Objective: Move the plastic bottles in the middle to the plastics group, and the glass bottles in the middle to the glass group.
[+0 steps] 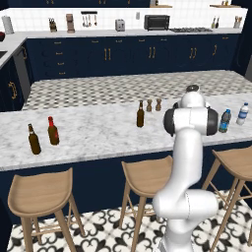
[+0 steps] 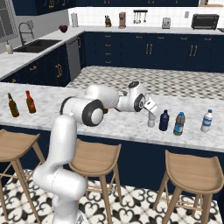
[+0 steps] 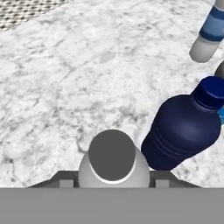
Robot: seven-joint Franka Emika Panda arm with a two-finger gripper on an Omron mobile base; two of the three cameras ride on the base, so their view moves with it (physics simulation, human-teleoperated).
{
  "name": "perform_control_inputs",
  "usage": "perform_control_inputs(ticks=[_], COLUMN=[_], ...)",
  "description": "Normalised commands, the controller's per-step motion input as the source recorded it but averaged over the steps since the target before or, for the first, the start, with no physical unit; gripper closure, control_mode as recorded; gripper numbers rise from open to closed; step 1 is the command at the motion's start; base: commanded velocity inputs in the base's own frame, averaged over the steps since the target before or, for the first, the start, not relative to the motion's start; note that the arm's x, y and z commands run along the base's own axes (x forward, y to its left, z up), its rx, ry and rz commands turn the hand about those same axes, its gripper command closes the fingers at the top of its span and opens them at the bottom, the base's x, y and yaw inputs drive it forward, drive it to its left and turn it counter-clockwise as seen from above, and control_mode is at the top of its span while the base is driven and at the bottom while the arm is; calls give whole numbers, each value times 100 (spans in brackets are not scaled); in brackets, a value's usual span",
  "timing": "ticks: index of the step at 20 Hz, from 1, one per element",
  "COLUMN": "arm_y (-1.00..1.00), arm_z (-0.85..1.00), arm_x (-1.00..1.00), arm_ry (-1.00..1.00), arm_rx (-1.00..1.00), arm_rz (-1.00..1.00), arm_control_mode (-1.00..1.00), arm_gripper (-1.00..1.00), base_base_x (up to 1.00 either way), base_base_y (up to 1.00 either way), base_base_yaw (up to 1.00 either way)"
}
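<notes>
- Tall grey clear bottle stands upright on the marble counter, seen from above in the hand view with its cap toward the camera; in the right base view it is the pale bottle under the hand.
- Gripper sits at that bottle, a finger on each side; jaws narrowed onto it, looks like a grip.
- Navy bottle just beside it on the right, nearly touching, upright.
- Further right: dark bottle with bright blue cap, then clear bottle with blue cap and label.
- Brown beer bottle stands mid-counter, two wooden shakers behind it.
- Far left end: dark brown bottle and red-capped bottle close together.
- Wooden stools along the counter front.
</notes>
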Motion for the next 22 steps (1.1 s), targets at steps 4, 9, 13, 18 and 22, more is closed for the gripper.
perform_control_inputs(ticks=[4, 9, 13, 18, 22], arm_y=[-26, -7, 0, 0, 0], arm_z=[0, 0, 0, 0, 4], arm_x=[29, 0, 0, 0, 0], arm_ry=[-1, 0, 0, 0, 0], arm_rx=[0, 0, 0, 0, 0], arm_rz=[-6, -1, 0, 0, 0], arm_control_mode=[-100, -100, -100, -100, -100], arm_gripper=[100, -100, -100, -100, -100], base_base_x=[0, 0, 0, 0, 0], base_base_y=[0, 0, 0, 0, 0], base_base_yaw=[0, 0, 0, 0, 0])
